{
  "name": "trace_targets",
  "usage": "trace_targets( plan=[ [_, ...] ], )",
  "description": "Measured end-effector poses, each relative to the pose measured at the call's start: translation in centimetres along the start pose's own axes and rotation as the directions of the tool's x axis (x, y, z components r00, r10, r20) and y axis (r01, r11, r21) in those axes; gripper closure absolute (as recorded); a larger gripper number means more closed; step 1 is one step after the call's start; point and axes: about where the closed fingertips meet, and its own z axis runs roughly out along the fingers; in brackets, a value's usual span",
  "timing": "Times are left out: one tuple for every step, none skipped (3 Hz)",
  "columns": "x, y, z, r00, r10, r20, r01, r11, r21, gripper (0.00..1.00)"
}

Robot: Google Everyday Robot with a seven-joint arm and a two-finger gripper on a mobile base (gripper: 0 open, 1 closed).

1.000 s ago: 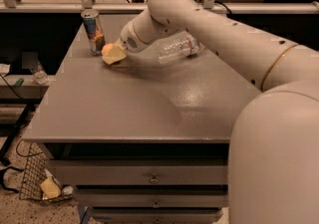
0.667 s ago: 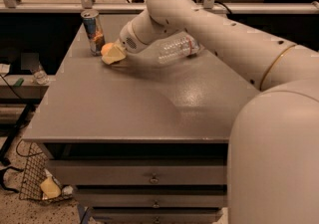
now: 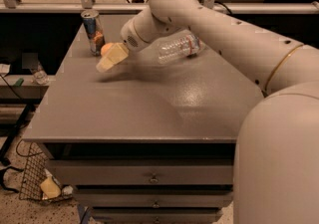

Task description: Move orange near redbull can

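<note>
The redbull can, a slim upright cylinder with a blue-and-silver skin, a dull red mark and a silver top, stands near the far left corner of the grey tabletop, whose matte surface is finely speckled and carries a soft sheen towards its middle. Just to the right of the can's base sits the orange, small, round and matte. Only its upper curve shows, and it lies so close to the can that the two look nearly in contact. The gripper is immediately right of the can and in front of the orange, a pale yellowish wedge of smooth plastic that hides most of the fruit. The jaws lie right against the orange, but they stand wide open and do not clamp it. A faint shadow falls on the tabletop below the gripper. The arm runs away to the right of the can, made of thick, rounded cream shells with small dark dots along one side and a thin gold band near its bulky lower body. Farther right of the can, partly behind the arm, a clear ribbed plastic bottle lies on its side. Below the can's side of the tabletop, flat grey drawer fronts stack beneath the edge, and a wire basket rests on the speckled floor.
</note>
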Motion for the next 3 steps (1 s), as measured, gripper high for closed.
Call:
trace_targets(
  plan=[
    [-1.7,0.6,-5.2,0.997,-0.035,0.065,0.030,0.9974,0.065,0.00],
    [-3.1,2.2,-11.5,0.981,-0.069,0.179,0.043,0.9883,0.146,0.00],
    [-1.7,1.5,-15.0,0.973,-0.041,0.228,-0.003,0.9820,0.189,0.00]
  ],
)
